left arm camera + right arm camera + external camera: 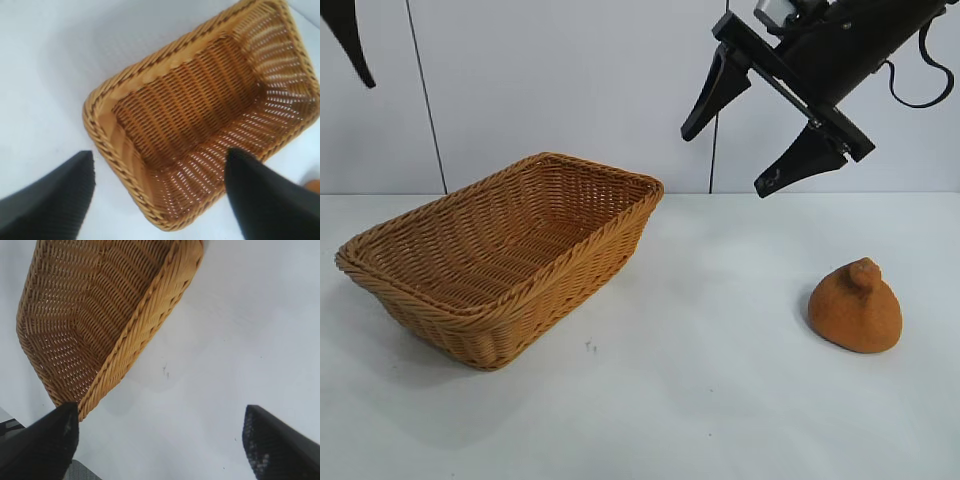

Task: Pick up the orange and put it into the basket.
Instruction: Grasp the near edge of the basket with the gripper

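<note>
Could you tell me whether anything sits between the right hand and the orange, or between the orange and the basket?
Nothing visible does. The open right hand hangs in the air above the table, with only space down to the orange. Bare tabletop separates the orange from the basket.

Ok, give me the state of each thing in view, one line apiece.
orange: on the table, free, knob up, right of the basket.
basket: upright, empty.
right gripper: open, raised above the table, holding nothing.
left gripper: open, raised above the basket, holding nothing.
</note>
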You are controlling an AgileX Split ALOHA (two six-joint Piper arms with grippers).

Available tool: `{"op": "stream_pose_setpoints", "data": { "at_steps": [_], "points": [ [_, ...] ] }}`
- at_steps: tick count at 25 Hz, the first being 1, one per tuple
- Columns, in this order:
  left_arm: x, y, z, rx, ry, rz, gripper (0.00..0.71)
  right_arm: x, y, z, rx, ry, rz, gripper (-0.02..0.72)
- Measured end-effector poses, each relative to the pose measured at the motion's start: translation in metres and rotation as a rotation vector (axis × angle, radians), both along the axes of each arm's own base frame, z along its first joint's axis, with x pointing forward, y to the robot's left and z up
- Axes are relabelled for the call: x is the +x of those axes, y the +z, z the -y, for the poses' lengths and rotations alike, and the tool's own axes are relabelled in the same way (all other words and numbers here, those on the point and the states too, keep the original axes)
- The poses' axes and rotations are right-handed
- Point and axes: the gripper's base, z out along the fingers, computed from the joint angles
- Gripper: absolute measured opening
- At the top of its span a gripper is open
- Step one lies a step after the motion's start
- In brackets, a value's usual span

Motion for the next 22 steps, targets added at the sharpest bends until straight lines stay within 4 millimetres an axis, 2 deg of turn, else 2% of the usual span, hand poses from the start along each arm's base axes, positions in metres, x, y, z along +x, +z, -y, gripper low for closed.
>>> {"op": "stream_pose_setpoints", "data": {
  "at_steps": [5, 11, 15, 19, 22],
  "points": [
    [-0.014, -0.039, -0.002, -0.033, 0.108, -0.067, 0.519, 0.0, 0.0, 0.0, 0.0, 0.0, 0.0, 0.61],
    [-0.023, -0.068, -0.001, -0.11, 0.223, -0.074, 0.519, 0.0, 0.0, 0.0, 0.0, -0.001, 0.001, 0.61],
    [-0.023, -0.074, 0.001, -0.12, 0.236, -0.042, 0.519, 0.0, 0.0, 0.0, 0.0, -0.002, 0.001, 0.61],
    [-0.021, -0.075, 0.014, -0.128, 0.203, -0.006, 0.519, 0.0, 0.0, 0.0, 0.0, -0.003, 0.003, 0.61],
    [-0.018, -0.09, 0.02, -0.122, 0.199, -0.053, 0.519, 0.0, 0.0, 0.0, 0.0, -0.003, 0.003, 0.61]
  ]
}}
